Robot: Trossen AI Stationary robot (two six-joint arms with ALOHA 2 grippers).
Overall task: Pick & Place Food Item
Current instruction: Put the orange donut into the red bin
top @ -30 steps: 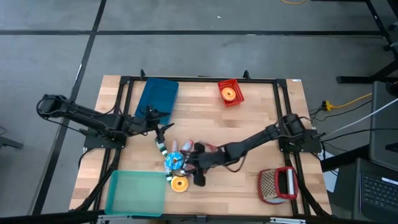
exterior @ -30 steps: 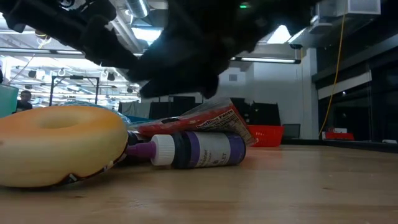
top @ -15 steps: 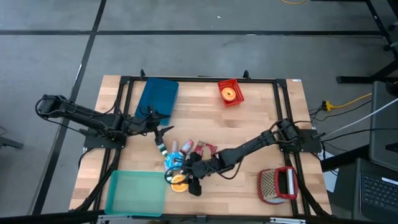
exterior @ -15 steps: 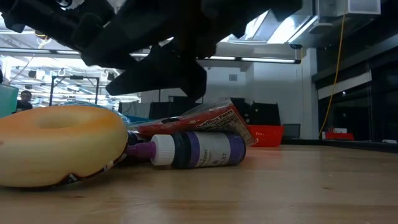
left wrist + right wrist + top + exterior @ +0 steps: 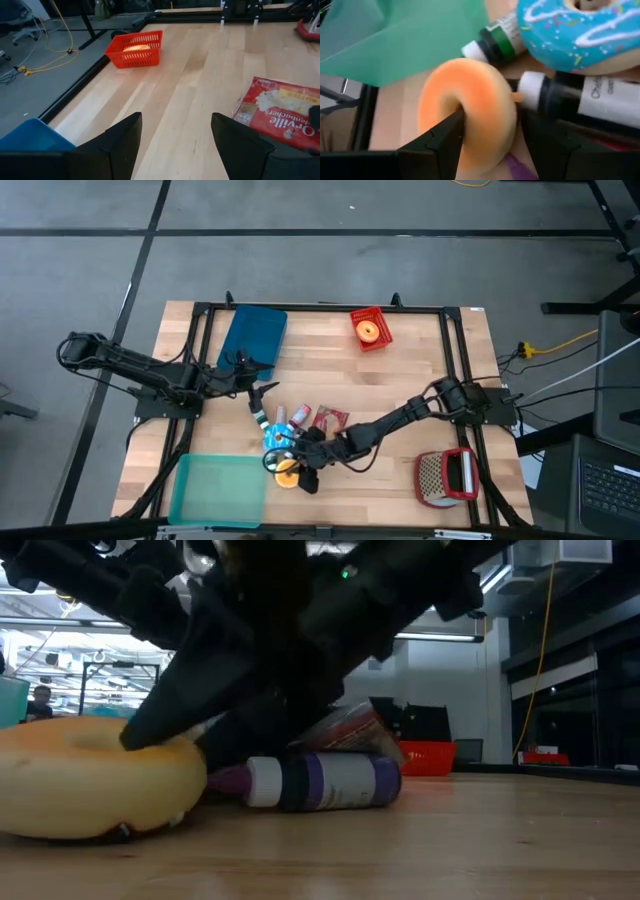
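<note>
Pale wooden tabletop [image 5: 400, 380] inside a black frame, grey floor around it, a lit hall with ceiling lamps behind in the low view. At the far edge, a red basket [image 5: 369, 328] with an orange ring inside; beside it toward the left, a blue tray [image 5: 252, 340]. At the near left corner, a teal bin [image 5: 217, 490]. At the near right, a red-handled grater [image 5: 447, 477].

Near the middle front, a cluster of items: an orange donut [image 5: 467, 117] lying on the wood just beside the teal bin's right edge, a blue-frosted donut [image 5: 580, 30] with sprinkles touching the cluster behind it, 1 white-capped bottle [image 5: 492, 45] with a green band, 1 dark bottle with a white neck [image 5: 580, 100] lying on its side, and a red popcorn packet [image 5: 280, 112] farther back.

Right gripper [image 5: 487, 135] reaching across from the right side, down at the orange donut, fingers spread apart: 1 finger [image 5: 445, 137] set in the donut's hole, the other outside its rim, the ring between them. Not possible to tell whether the pads press the ring. In the low view, dark finger tip resting on top of the donut [image 5: 95, 775], donut flat on the table.

Left gripper [image 5: 172, 135] hovering over bare wood behind the cluster, near the blue tray, jaws wide apart, holding nothing.
</note>
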